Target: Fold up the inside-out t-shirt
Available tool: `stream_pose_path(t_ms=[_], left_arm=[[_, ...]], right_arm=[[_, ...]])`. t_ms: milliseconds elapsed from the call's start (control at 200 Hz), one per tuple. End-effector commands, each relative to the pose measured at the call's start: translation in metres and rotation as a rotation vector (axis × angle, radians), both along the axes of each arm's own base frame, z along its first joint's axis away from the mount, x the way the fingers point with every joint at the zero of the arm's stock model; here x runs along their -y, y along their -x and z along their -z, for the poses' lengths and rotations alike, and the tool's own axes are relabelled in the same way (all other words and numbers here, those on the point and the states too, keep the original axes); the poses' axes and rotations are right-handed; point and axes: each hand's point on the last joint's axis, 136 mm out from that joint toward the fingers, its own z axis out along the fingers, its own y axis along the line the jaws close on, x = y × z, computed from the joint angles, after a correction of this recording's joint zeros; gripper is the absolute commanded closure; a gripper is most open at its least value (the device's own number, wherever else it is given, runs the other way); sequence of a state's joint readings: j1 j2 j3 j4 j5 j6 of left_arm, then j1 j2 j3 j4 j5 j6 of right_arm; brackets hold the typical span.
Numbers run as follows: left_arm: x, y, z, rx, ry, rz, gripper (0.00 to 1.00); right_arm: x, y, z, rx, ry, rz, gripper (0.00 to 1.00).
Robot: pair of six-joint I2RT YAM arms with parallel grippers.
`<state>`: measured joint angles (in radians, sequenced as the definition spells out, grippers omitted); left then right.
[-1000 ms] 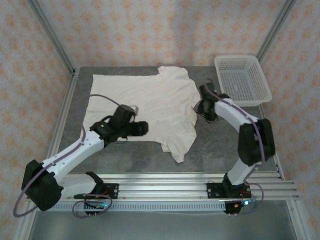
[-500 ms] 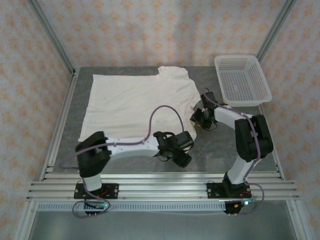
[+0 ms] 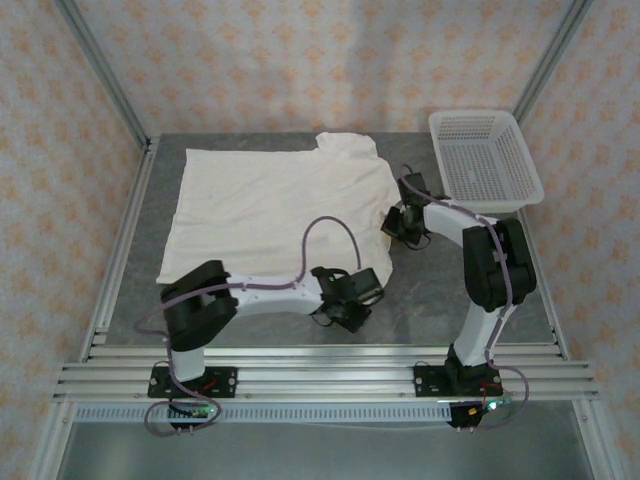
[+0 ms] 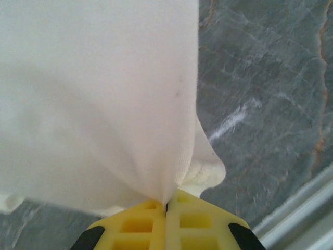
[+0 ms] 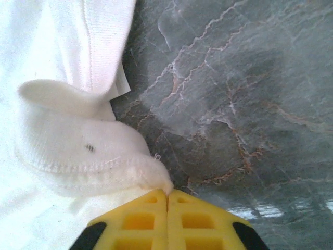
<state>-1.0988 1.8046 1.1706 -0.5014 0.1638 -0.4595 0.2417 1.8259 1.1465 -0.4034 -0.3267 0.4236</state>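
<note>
The inside-out t-shirt (image 3: 270, 205) lies spread flat across the back left of the table, cream white. My left gripper (image 3: 347, 305) sits low at its near sleeve. In the left wrist view the yellow jaws of the left gripper (image 4: 166, 207) are shut on a pinched fold of the t-shirt (image 4: 104, 104). My right gripper (image 3: 398, 224) is at the shirt's right edge. The right gripper (image 5: 167, 197) is shut on the tip of a stitched band of the t-shirt (image 5: 78, 156), which carries a small dark mark (image 5: 90, 148).
A white mesh basket (image 3: 485, 155) stands at the back right corner. Grey marble table (image 3: 430, 295) shows bare to the right of the shirt. Metal rails (image 3: 320, 375) run along the near edge, and frame posts rise at the back corners.
The left arm swung from the shirt's near-left part over to the near sleeve and closed on the cloth. The right gripper shifted slightly at the right edge and closed on the stitched band.
</note>
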Motion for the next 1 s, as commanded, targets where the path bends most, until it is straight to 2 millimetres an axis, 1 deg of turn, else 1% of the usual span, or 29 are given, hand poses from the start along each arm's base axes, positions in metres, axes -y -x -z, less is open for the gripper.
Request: stream_pose_path(t_ms=[0,40,100,180,255,300,370,420,465,510,530,550,575,595,620,640,701,791,861,896,936,996], left_arm=[[-0.001,-0.011,-0.027,-0.033,0.177,-0.090,1.00],[-0.002,-0.010,-0.031,-0.047,0.206,-0.090,1.00],[0.002,-0.005,-0.038,-0.074,0.249,-0.069,1.00],[0.023,0.014,-0.051,-0.133,0.346,0.026,1.00],[0.041,0.033,-0.061,-0.154,0.388,0.130,1.00],[0.047,0.042,-0.059,-0.159,0.361,0.179,1.00],[0.056,0.051,-0.051,-0.163,0.333,0.220,1.00],[0.064,0.053,-0.048,-0.174,0.352,0.220,1.00],[0.071,0.054,-0.049,-0.187,0.395,0.215,1.00],[0.077,0.055,-0.050,-0.192,0.427,0.216,0.94],[0.078,0.056,-0.050,-0.191,0.430,0.217,0.89],[0.079,0.055,-0.050,-0.190,0.428,0.220,0.81],[0.079,0.055,-0.048,-0.184,0.419,0.223,0.69],[0.078,0.054,-0.047,-0.178,0.410,0.225,0.60],[0.077,0.054,-0.047,-0.170,0.405,0.227,0.54],[0.076,0.054,-0.048,-0.164,0.406,0.228,0.53],[0.072,0.051,-0.056,-0.124,0.421,0.221,0.46],[0.057,0.037,-0.075,-0.031,0.430,0.171,0.40],[0.037,0.021,-0.091,0.026,0.445,0.102,0.39],[0.025,0.012,-0.098,0.047,0.457,0.058,0.38],[0.009,0.001,-0.106,0.075,0.466,-0.004,0.37],[-0.021,-0.013,-0.113,0.117,0.471,-0.097,0.34]], right_arm=[[0.007,0.000,-0.012,0.022,0.067,-0.027,1.00],[0.010,0.002,-0.017,0.029,0.078,-0.016,1.00],[0.019,0.005,-0.028,0.051,0.111,0.010,1.00],[0.037,0.014,-0.039,0.060,0.178,0.054,1.00],[0.057,0.024,-0.041,0.029,0.265,0.093,1.00],[0.066,0.030,-0.039,0.008,0.318,0.101,1.00],[0.080,0.037,-0.034,-0.023,0.388,0.116,1.00],[0.090,0.041,-0.029,-0.044,0.430,0.131,1.00],[0.099,0.044,-0.027,-0.058,0.460,0.146,1.00],[0.108,0.046,-0.025,-0.065,0.497,0.163,1.00],[0.111,0.046,-0.024,-0.067,0.511,0.170,1.00],[0.115,0.047,-0.022,-0.074,0.522,0.177,0.98],[0.117,0.048,-0.020,-0.081,0.525,0.180,0.90],[0.118,0.049,-0.017,-0.093,0.522,0.180,0.85],[0.119,0.050,-0.014,-0.111,0.518,0.182,0.80],[0.119,0.051,-0.013,-0.123,0.519,0.183,0.77],[0.120,0.053,-0.015,-0.139,0.524,0.182,0.74],[0.124,0.057,-0.033,-0.085,0.518,0.220,0.70],[0.125,0.066,-0.048,-0.038,0.493,0.263,0.69],[0.126,0.073,-0.053,-0.018,0.471,0.289,0.66],[0.123,0.084,-0.054,-0.001,0.427,0.308,0.66],[0.113,0.100,-0.048,0.002,0.339,0.312,0.66]])
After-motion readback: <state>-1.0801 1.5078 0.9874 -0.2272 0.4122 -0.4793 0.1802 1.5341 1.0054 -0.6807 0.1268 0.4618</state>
